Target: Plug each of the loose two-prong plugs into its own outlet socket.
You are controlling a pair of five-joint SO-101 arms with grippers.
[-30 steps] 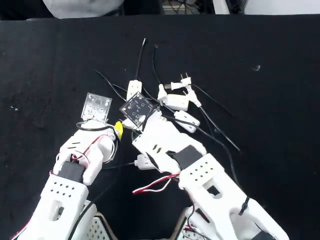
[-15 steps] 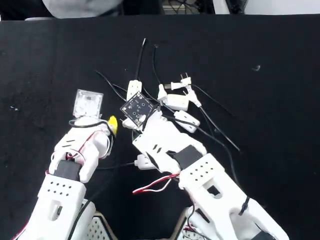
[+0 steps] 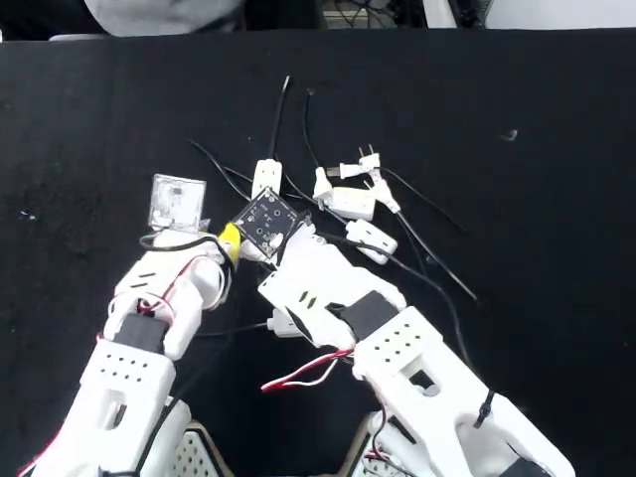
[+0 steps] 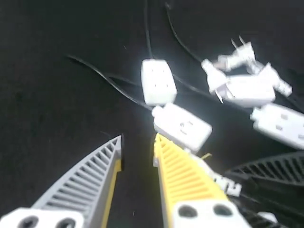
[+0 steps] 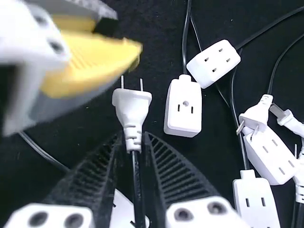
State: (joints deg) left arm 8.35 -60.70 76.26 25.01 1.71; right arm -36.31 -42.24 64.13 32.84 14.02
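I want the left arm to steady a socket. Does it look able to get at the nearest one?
Probably yes: the left gripper is open and the socket lies just past its tips, nothing between; the right gripper holds a plug close by.

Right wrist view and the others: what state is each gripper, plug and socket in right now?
Right gripper: shut on the held plug.
Held plug: gripped at its neck, prongs bare, not inserted.
Left gripper: open, empty.
Near socket: slots empty.
Second socket: slots empty.
Loose plug: unplugged.
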